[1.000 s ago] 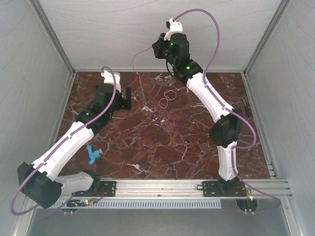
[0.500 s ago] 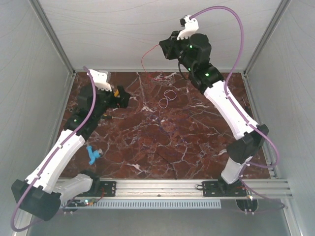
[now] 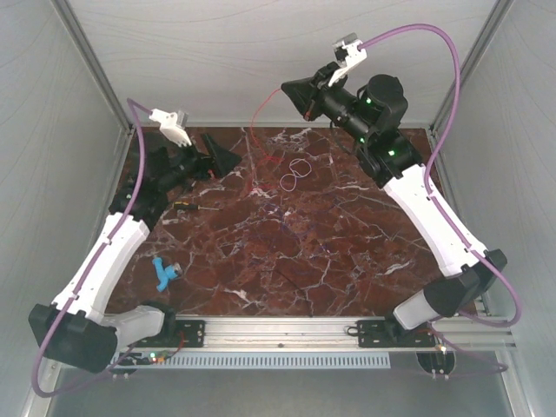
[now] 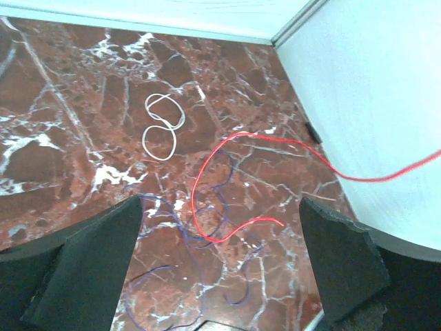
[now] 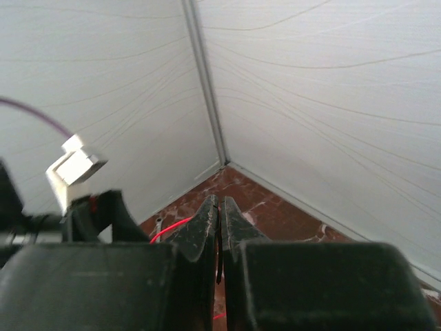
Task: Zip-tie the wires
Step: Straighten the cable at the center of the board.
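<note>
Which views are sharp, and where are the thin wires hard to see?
Top external: even light, yet the blue strands nearly vanish against the veined marble table. Left wrist: red wire crisp. Right wrist: right gripper close and soft, walls evenly bright.

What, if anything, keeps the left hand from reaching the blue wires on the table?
Likely reachable. The left hand hangs open over the blue wires, loose on the marble. Only the red wire, held up by the right hand, loops across them and might snag.

left gripper (image 3: 219, 160) low, jaws wide | right gripper (image 3: 290, 90) raised, fingers pressed together
</note>
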`<state>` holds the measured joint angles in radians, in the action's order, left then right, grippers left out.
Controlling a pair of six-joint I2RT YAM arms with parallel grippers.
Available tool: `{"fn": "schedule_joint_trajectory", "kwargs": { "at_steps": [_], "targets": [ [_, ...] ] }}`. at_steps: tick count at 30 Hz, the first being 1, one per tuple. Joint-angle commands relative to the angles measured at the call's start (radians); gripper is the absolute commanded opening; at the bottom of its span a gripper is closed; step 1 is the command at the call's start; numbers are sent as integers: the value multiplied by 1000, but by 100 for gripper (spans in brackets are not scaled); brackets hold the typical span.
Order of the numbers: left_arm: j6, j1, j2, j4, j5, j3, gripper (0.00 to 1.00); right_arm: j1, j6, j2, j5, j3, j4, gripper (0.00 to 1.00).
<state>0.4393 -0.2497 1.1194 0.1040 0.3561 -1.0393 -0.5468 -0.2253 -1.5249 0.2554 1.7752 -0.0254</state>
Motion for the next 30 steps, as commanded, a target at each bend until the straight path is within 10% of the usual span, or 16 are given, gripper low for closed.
{"fn": "schedule_joint_trajectory", "kwargs": {
  "at_steps": [1, 9, 19, 25, 30],
  "targets": [
    [100, 33, 40, 65, 174, -102, 96, 3, 17, 90, 158, -76, 123, 0],
    [34, 33, 81, -44, 456, 4, 94, 4, 1, 155, 313, -159, 234, 0],
    [-13, 32, 156, -11, 417, 53, 85, 3, -57, 188, 373, -172, 298, 0],
    [-22, 31, 166, -49, 549, 69, 7, 3, -77, 206, 367, -188, 335, 0],
    [-26, 32, 142, -73, 581, 87, 0, 3, -75, 218, 360, -198, 346, 0]
  ]
}}
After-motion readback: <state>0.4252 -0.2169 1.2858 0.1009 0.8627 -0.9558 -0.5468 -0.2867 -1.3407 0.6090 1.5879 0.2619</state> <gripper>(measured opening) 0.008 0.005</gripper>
